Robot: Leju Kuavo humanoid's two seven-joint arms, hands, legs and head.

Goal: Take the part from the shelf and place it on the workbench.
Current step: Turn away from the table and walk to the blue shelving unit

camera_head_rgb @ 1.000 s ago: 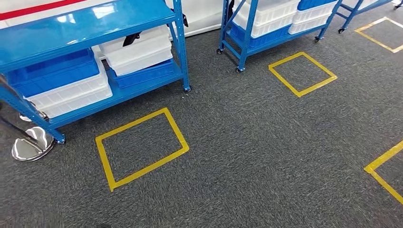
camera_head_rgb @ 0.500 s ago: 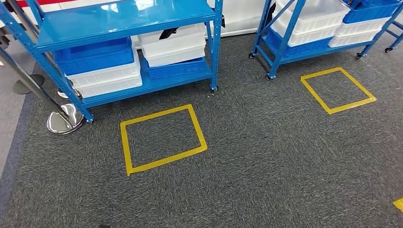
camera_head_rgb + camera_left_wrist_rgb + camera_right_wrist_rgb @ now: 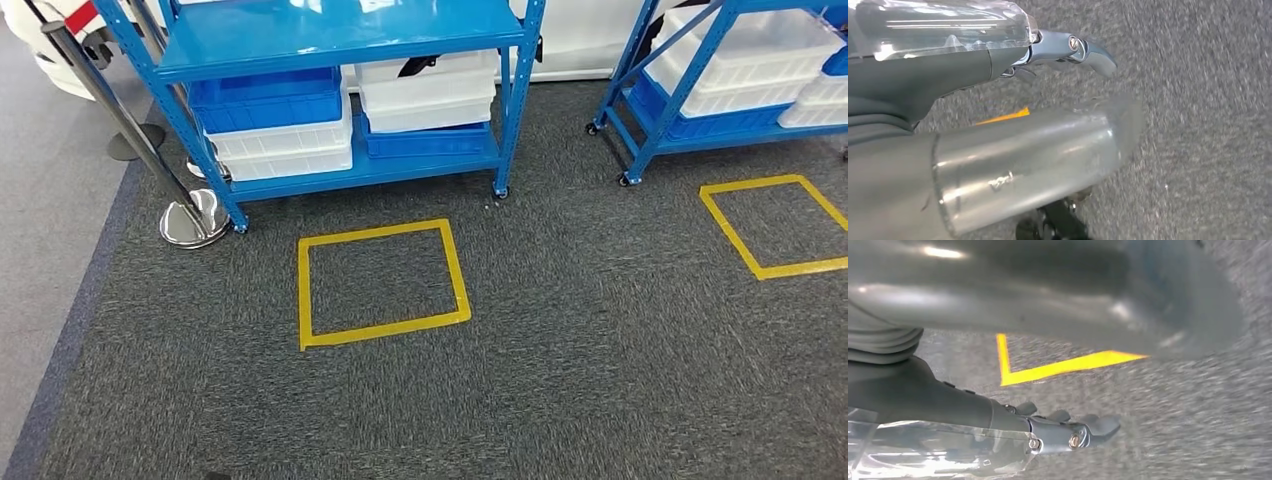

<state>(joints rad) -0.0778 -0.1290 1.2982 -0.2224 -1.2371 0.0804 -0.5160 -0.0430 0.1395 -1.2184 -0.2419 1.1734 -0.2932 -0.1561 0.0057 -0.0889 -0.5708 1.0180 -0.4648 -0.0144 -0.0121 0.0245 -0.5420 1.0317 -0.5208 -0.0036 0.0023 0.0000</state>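
Shelf (image 3: 340, 45) first — the blue wheeled rack stands ahead on grey carpet, its lower tier stacked with blue and white bins (image 3: 270, 125); which one holds the part cannot be told. A yellow taped square (image 3: 380, 282) lies just before it. Both arms hang: the left hand (image 3: 1068, 50) and right hand (image 3: 1068, 432) hold nothing, fingers loosely extended. The approach step is in hand — next the robot likely must step into the square.
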